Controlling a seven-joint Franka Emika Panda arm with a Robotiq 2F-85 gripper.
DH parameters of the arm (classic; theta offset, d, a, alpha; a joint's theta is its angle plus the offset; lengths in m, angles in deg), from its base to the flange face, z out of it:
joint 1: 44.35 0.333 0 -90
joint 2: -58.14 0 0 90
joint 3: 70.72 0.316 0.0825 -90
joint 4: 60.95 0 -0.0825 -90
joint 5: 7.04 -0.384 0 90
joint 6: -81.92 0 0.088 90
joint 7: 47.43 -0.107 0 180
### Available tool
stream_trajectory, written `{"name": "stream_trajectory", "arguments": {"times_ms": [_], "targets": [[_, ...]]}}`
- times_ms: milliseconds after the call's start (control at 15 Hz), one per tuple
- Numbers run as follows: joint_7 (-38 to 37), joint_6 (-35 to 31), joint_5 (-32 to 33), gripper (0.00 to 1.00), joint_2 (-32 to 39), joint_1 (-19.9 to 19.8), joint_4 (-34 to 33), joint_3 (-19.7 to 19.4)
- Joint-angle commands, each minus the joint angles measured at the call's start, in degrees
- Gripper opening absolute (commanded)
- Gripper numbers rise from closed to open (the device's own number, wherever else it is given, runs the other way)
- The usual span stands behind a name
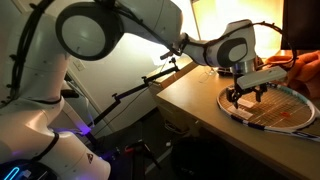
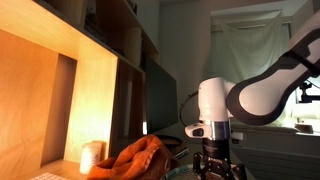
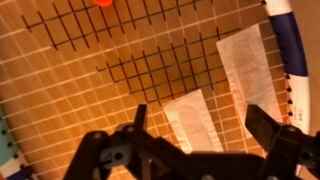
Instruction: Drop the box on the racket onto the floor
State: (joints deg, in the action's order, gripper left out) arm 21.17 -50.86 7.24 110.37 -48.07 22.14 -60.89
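Zero on the board for the drop itself, by my reading: the racket (image 1: 275, 112) lies flat on the wooden bench (image 1: 190, 90), its head right under the tool, and nothing shows the box on its way to the floor (image 1: 125, 160), that dark stretch with the purple glow down beside the bench. And the box? Hard to call. In the wrist view the strings (image 3: 150, 70) fill the picture, with two pale printed slips (image 3: 190, 122) showing among the grid and a small orange-red scrap (image 3: 103, 3) cut off at the top edge. That scrap might be the carton's reddish top, but I cannot tell, and neither exterior view picks out a carton for certain. So the whole job looks to lie ahead: find the box, push or lift it past the frame and the bench edge, let it fall. Now the arm (image 1: 100, 30): it reaches out from its white base across the bench, elbow high, wrist bent so the gripper (image 1: 248, 100) points straight down over the racket head, hovering close above the strings and, as far as I can see, not touching them. In an exterior view an orange cloth (image 2: 140, 155) lies bunched just beside it. Jaws spread wide, dark fingers (image 3: 262, 125) well apart, only strings between them: released, holding nothing.
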Motion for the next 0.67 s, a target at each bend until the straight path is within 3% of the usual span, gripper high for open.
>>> {"name": "stream_trajectory", "arguments": {"times_ms": [0, 533, 600], "targets": [[1.6, 3.1, -1.0, 1.0, 1.4, 1.2, -3.3, -1.1], [1.6, 4.4, -0.9, 1.0, 2.5, 1.9, -5.3, -1.6], [1.6, 4.6, -1.1, 0.75, 2.6, 1.8, -5.6, -1.5]]}}
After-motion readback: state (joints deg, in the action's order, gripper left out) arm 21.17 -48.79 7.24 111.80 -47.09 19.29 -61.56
